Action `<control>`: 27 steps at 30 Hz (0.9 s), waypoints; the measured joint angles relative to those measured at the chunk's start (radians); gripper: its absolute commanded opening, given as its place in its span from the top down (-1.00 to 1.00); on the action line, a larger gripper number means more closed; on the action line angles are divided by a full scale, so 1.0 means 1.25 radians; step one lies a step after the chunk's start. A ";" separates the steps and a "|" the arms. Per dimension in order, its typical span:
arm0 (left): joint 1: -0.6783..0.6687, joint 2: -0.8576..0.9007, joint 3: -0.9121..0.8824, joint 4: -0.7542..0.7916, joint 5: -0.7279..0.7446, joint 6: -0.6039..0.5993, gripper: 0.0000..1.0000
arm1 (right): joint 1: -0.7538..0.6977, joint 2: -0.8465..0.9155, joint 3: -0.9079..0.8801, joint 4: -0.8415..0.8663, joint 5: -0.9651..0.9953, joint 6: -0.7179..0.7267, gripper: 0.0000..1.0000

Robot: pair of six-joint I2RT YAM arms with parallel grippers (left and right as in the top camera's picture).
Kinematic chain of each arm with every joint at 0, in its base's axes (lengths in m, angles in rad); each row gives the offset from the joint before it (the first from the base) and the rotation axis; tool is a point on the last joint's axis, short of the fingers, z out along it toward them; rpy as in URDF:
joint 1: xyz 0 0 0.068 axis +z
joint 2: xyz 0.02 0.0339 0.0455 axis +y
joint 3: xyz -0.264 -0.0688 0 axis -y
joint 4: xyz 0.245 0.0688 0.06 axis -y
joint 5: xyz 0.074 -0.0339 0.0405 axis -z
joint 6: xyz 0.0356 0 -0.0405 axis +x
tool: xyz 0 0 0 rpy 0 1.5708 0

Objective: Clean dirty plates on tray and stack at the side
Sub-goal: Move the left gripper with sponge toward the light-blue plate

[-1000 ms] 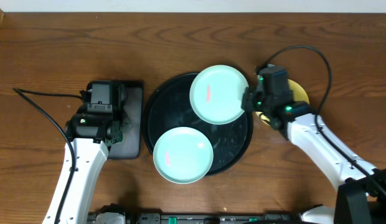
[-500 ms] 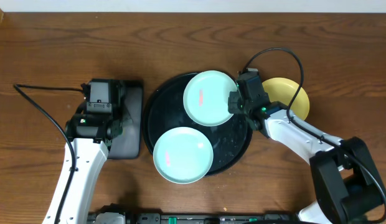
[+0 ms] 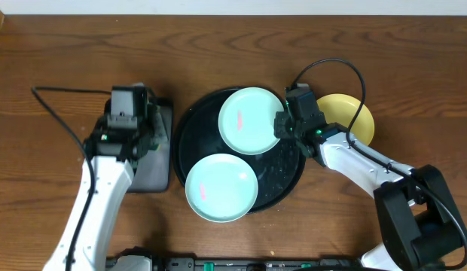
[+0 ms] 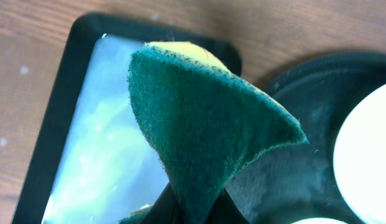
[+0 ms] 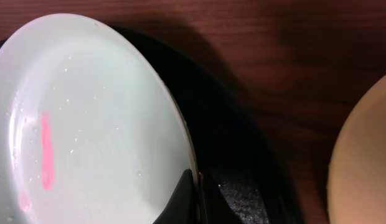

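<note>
Two mint plates with pink smears are over the round black tray (image 3: 282, 184): one (image 3: 251, 120) at the back, one (image 3: 221, 188) lying at the front. My right gripper (image 3: 281, 126) is shut on the back plate's right rim (image 5: 174, 124) and holds it over the tray (image 5: 243, 193). The pale yellow plate (image 3: 354, 117) lies on the table right of the tray and shows at the right edge of the right wrist view (image 5: 367, 162). My left gripper (image 3: 147, 135) is shut on a green and yellow sponge (image 4: 205, 124) above the rectangular tray.
A small rectangular black tray (image 3: 157, 169) with a grey inside (image 4: 99, 155) lies left of the round tray. Black cables run from both arms across the wooden table (image 3: 68, 53).
My right gripper has carried the back mint plate leftward from the tray's right rim to over the tray. My left gripper has moved right and back with the sponge.
</note>
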State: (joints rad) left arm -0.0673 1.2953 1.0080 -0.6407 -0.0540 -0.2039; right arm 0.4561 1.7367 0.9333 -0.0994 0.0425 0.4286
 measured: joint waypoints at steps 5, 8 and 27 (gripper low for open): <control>-0.002 0.070 0.089 0.003 0.033 0.032 0.85 | 0.009 0.006 0.000 0.001 -0.010 -0.001 0.97; -0.016 0.096 0.122 0.005 0.061 0.058 0.85 | 0.018 0.012 0.000 0.002 -0.015 -0.003 0.97; -0.148 0.125 0.140 0.072 0.136 0.058 0.85 | 0.020 0.076 0.001 0.047 -0.010 -0.003 0.98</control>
State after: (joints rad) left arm -0.2520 1.4517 1.1831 -0.5510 0.1165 -0.1318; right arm 0.4808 1.8317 0.9340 -0.0402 0.0299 0.4248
